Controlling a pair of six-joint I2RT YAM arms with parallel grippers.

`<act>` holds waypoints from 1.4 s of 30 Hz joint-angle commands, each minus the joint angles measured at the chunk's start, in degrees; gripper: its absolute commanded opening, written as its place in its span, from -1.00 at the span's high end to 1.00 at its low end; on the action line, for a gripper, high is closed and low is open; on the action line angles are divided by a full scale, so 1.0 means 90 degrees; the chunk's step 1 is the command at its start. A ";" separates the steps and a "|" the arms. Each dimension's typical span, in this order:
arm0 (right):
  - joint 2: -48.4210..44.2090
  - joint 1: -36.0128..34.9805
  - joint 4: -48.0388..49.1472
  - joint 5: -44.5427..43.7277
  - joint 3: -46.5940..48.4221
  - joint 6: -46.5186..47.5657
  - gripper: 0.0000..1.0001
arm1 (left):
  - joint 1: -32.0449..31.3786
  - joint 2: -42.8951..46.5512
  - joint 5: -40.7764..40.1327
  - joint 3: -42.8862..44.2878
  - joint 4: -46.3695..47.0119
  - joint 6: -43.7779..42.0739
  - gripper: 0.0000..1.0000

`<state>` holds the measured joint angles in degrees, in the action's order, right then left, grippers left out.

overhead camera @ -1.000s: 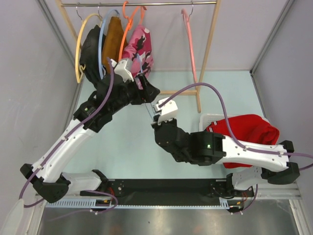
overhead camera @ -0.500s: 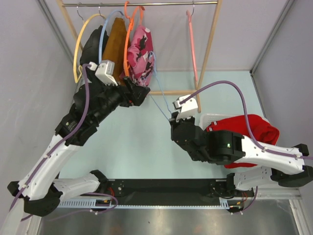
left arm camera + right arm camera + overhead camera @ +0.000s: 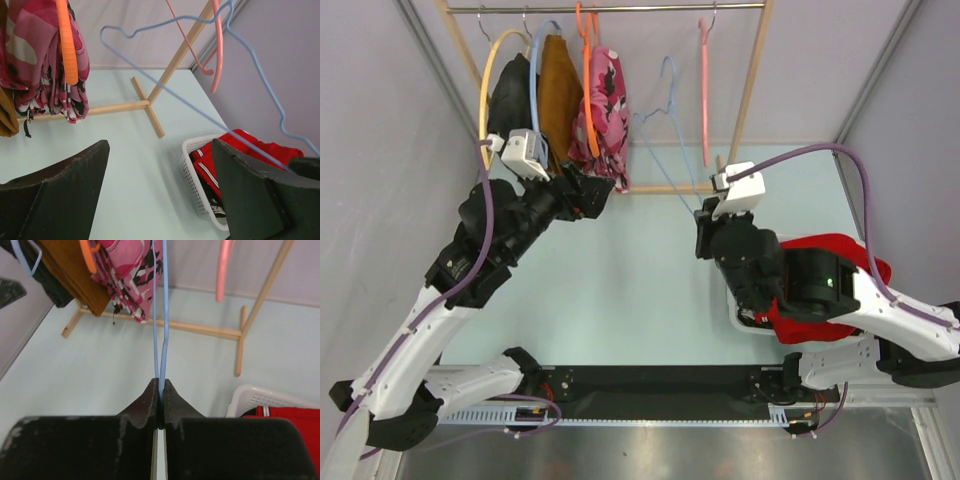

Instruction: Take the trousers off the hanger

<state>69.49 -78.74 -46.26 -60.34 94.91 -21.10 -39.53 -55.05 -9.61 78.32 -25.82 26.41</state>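
The red trousers (image 3: 835, 262) with white stripes lie in the white basket (image 3: 748, 240) at the right, also in the left wrist view (image 3: 235, 152). A bit of black cloth with white specks (image 3: 218, 209) shows under them. My right gripper (image 3: 703, 212) is shut on the lower wire of a bare light-blue hanger (image 3: 667, 110) and holds it in the air below the rail; the wire sits pinched between the fingertips (image 3: 160, 382). My left gripper (image 3: 608, 186) is open and empty (image 3: 157, 192), beside the pink floral garment (image 3: 605, 100).
On the wooden rack (image 3: 748, 95) hang a black garment on a yellow hanger (image 3: 510, 95), a mustard-brown garment (image 3: 558, 85), the floral one on an orange hanger, and a bare pink hanger (image 3: 705, 90). Grey walls close in both sides.
My right gripper has carried the blue hanger right and up, from mid-table to beside the rack post. My left gripper has drawn back left, away from the hanger.
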 commanded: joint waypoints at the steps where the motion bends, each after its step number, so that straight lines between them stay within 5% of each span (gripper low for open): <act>1: -0.0124 0.0747 0.0946 0.0043 0.0099 0.0820 1.00 | -0.0012 0.0208 -0.0289 -0.0060 0.0184 -0.0210 -0.78; 15: 0.0013 0.2147 0.5449 0.1128 -0.1346 0.2237 1.00 | -0.0012 0.0599 -0.0408 -0.0255 0.0213 -0.0425 -0.82; 42: 0.0608 0.2557 0.7064 0.1138 -0.2098 0.1476 1.00 | -0.0012 0.0491 -0.0026 -0.0392 0.0301 -0.0327 -0.83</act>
<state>74.67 -55.70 11.03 -48.49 76.53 -5.61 -39.53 -50.63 -11.22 75.59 -24.82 23.90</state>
